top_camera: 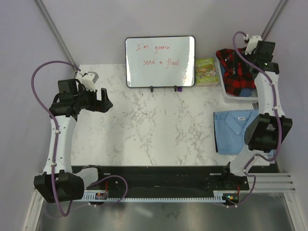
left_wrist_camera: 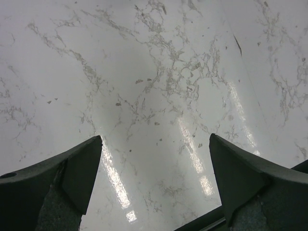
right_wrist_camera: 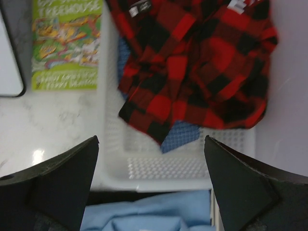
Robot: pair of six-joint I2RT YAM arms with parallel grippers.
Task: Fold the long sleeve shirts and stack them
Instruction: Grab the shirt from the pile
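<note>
**Red-and-black flannel (right_wrist_camera: 192, 72): hazards and surroundings**

Location: flannel lies crumpled in the white basket (right_wrist_camera: 159, 168) at the far right corner. The speckled blue shirt (right_wrist_camera: 180, 134) pokes out beneath it.

Hands: right gripper (right_wrist_camera: 150, 142) hangs above the basket, jaws wide, holding nothing. The left gripper (left_wrist_camera: 155, 138), equally wide and empty, hovers over the bare marble table (top_camera: 159, 130) at far left.

Hazards: one pinch may catch both shirts. Cloth snagging the rim may drag or tip the basket.

Adjacent: light blue shirt (top_camera: 236, 127), folded, just near of the basket, open to a trailing sleeve. The green book (top_camera: 207, 71) and whiteboard (top_camera: 160, 61) stand left of the basket, within likely sweep
</note>
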